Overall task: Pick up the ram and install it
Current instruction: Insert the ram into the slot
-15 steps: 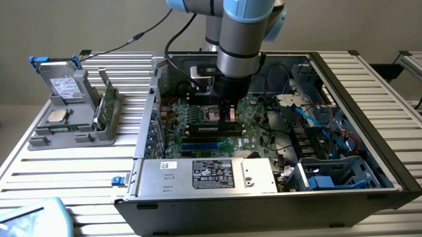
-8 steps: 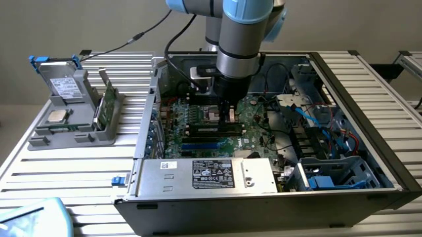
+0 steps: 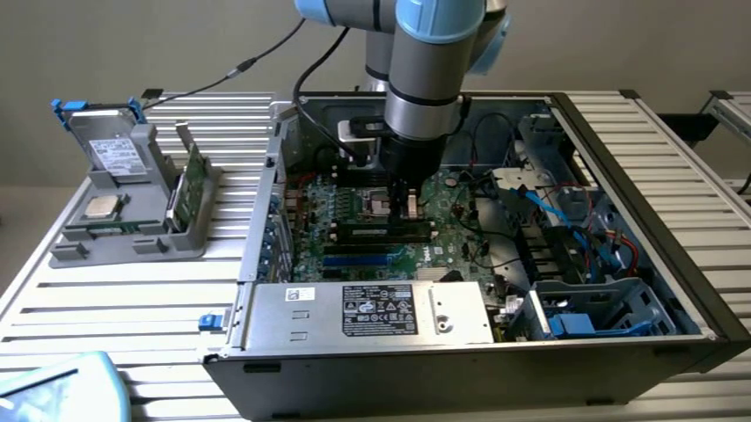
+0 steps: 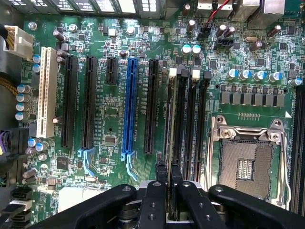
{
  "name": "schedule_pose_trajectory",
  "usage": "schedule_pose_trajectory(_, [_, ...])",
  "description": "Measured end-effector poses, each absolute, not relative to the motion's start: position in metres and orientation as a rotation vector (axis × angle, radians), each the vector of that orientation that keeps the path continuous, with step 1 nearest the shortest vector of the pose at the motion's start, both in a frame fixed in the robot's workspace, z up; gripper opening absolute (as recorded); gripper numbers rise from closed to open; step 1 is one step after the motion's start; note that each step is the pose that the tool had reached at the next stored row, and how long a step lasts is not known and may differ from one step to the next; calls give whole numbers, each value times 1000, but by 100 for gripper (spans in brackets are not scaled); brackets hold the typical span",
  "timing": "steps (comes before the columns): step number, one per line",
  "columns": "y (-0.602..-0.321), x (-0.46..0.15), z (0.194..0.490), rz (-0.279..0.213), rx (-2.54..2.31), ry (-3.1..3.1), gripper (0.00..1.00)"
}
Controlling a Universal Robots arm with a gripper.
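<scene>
Gripping the thin ram [image 4: 167, 143] edge-on, gripper [image 4: 167, 172] closed over black memory slots [image 4: 190, 119]; power-supply label [image 3: 379, 309] writing illegible

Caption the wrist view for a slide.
Gripper shut at the end of the memory slots on the motherboard, beside the empty processor socket.

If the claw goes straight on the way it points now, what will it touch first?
Most likely the memory slots next to the open socket. The claw hangs directly over them, pointing straight down. I cannot tell how much gap remains.
</scene>
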State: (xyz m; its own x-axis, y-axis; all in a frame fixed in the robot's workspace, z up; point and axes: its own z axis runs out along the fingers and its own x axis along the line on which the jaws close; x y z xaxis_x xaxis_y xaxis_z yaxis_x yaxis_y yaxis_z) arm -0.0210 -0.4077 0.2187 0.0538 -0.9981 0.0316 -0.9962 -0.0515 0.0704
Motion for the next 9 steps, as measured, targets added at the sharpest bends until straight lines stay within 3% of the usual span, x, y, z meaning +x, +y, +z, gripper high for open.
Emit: schedule_pose_trajectory(9, [-408,-21,219,-39,2226,-2112,14])
